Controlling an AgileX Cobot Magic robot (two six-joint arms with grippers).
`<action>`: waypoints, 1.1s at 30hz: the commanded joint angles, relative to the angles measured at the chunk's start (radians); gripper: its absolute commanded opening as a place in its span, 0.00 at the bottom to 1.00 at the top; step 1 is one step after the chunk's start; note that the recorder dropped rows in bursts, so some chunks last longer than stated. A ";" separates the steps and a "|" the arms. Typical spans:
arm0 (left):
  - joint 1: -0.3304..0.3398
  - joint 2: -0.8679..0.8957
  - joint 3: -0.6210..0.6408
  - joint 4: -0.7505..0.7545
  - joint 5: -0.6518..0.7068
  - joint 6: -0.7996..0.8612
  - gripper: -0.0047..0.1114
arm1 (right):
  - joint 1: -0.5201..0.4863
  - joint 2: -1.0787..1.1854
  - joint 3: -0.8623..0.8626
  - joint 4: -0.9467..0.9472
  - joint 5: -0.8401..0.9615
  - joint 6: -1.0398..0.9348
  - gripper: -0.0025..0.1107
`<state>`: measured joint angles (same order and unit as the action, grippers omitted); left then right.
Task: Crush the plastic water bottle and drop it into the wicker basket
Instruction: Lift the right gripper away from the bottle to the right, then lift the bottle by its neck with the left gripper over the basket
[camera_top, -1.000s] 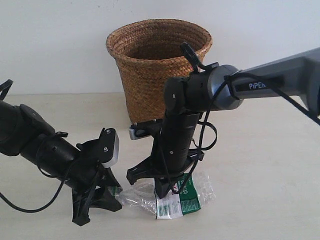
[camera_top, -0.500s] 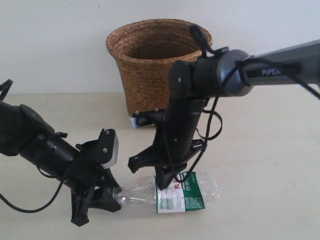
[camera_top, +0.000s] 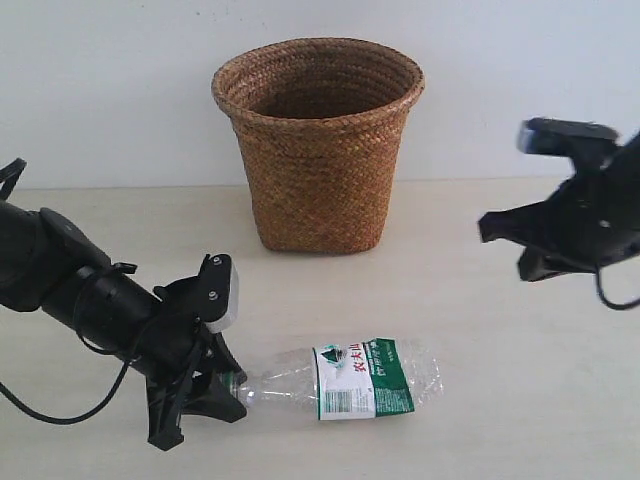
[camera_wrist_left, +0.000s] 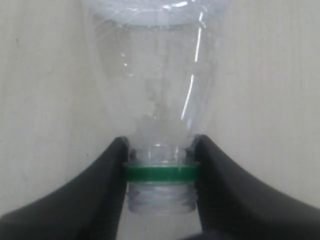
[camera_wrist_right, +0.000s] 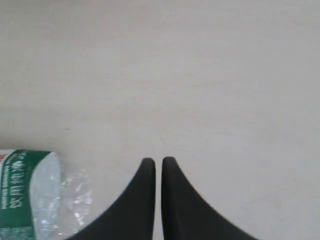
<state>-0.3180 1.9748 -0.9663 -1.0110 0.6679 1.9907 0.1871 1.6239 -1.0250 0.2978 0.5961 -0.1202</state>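
Observation:
The plastic water bottle (camera_top: 350, 382) lies on its side on the table, green-and-white label up, its clear walls creased. My left gripper (camera_top: 236, 388) is shut on the bottle's neck (camera_wrist_left: 160, 172), one finger on each side of the green ring. The threaded mouth shows no cap. My right gripper (camera_top: 503, 243) hangs in the air at the right, well away from the bottle. In its wrist view the right gripper (camera_wrist_right: 158, 162) is shut with nothing between the fingers, and the bottle's base end (camera_wrist_right: 35, 195) lies off to one side. The wicker basket (camera_top: 320, 150) stands upright behind the bottle.
A pale wall runs close behind the basket. The light wooden table (camera_top: 470, 330) is bare between the bottle and my right gripper. My left arm's black body (camera_top: 70, 285) and cable lie low over the table's left part.
My right arm has lifted off the bottle's label and swung away to the right. The bottle has settled flat with its label facing up. My left gripper has stayed on the neck.

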 joint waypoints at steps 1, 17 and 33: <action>-0.006 -0.005 0.000 -0.014 0.007 -0.015 0.08 | -0.100 -0.268 0.241 0.002 -0.254 -0.001 0.02; -0.006 -0.032 0.000 -0.014 0.008 -0.027 0.08 | -0.097 -1.256 0.674 0.007 -0.554 0.015 0.02; -0.006 -0.201 0.000 -0.024 0.040 -0.121 0.08 | -0.097 -1.452 0.791 0.028 -0.311 -0.026 0.02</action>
<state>-0.3180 1.8198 -0.9641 -1.0172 0.6809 1.9251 0.0938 0.1799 -0.2638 0.3043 0.3196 -0.1518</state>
